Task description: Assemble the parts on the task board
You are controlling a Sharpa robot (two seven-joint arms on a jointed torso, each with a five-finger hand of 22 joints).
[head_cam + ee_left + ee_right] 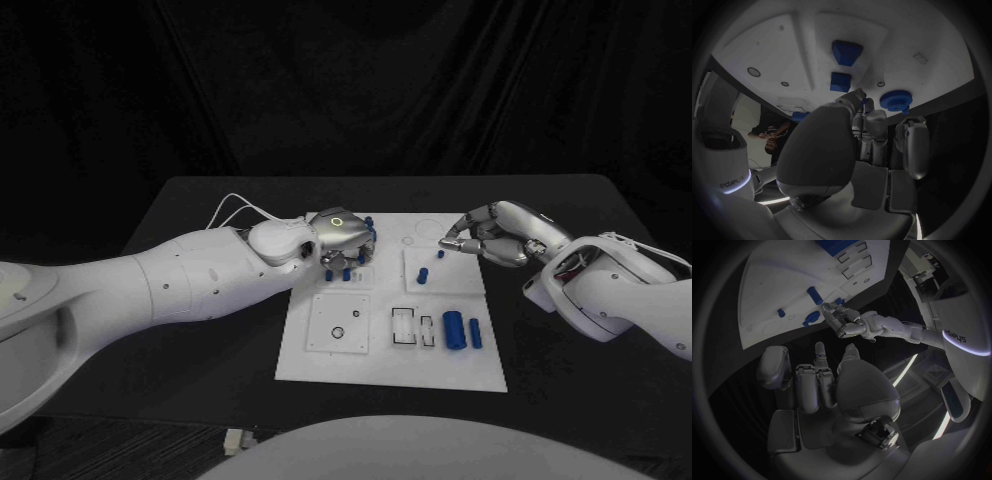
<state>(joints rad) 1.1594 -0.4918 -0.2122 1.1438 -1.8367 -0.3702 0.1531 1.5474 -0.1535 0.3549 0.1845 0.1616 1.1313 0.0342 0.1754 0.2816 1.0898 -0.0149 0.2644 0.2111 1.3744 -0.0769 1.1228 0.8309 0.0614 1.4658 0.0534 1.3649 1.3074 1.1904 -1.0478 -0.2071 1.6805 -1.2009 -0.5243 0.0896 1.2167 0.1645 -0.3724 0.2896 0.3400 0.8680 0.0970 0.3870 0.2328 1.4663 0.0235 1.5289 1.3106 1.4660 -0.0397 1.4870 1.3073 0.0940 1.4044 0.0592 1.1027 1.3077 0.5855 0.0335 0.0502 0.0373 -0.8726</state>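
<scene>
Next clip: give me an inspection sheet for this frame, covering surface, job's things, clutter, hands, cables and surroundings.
Surface: black table, with the white task board in the middle.
Job's things: two blue cylinders lie side by side on the board's near part; a small blue peg stands further back; a blue gear sits near the board's edge by the left hand.
Clutter: nothing seen.
Hands: left hand is over the board's far left part, fingers pointing down among blue parts; whether it grips one cannot be told. Right hand hovers at the board's far right corner, fingers curled, holding nothing.
Cables: white cable loops at the left wrist.
Surroundings: dark backdrop.
</scene>
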